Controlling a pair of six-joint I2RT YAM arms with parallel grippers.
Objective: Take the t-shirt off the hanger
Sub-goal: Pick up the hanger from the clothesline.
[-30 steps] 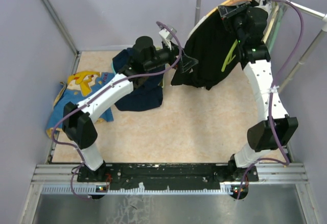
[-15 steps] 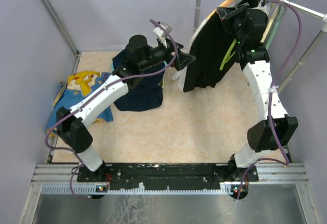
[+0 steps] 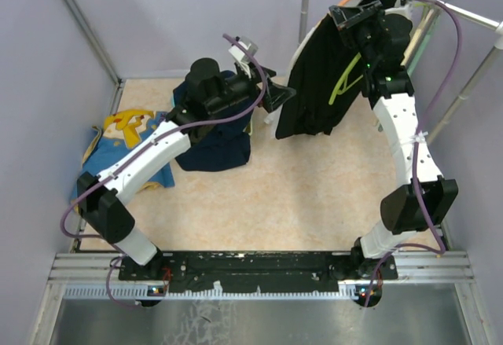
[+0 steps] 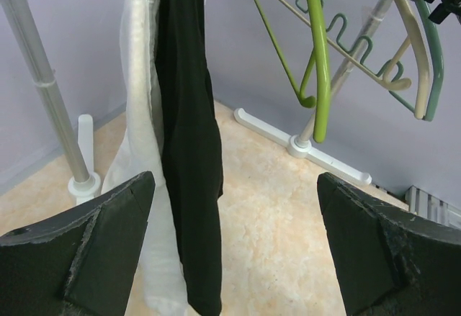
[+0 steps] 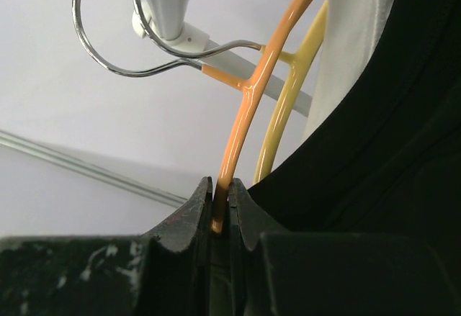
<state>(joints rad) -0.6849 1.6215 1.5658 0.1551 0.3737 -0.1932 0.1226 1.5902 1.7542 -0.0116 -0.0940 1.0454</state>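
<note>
The black t-shirt (image 3: 314,86) hangs from the orange hanger (image 5: 248,107) on the rail at the back right. My right gripper (image 5: 220,186) is shut on that hanger's orange arm, up by the rail (image 3: 343,16). The t-shirt's black cloth (image 5: 389,150) fills the right of the right wrist view. My left gripper (image 3: 275,93) is open just left of the t-shirt's lower edge. In the left wrist view the t-shirt (image 4: 189,150) hangs edge-on ahead of the left gripper (image 4: 234,179), left of its middle, and nothing is between the fingers.
A white garment (image 4: 140,136) hangs right beside the black one. Bare green (image 4: 317,50), cream and teal hangers hang on the rail (image 3: 440,3). A yellow hanger (image 5: 288,107) sits behind the orange one. A navy garment (image 3: 216,144) and a blue printed shirt (image 3: 126,137) lie at the left.
My left arm has lifted and its gripper has shifted slightly left, away from the t-shirt's hem. The t-shirt now hangs narrower. My right gripper has tightened on the hanger.
</note>
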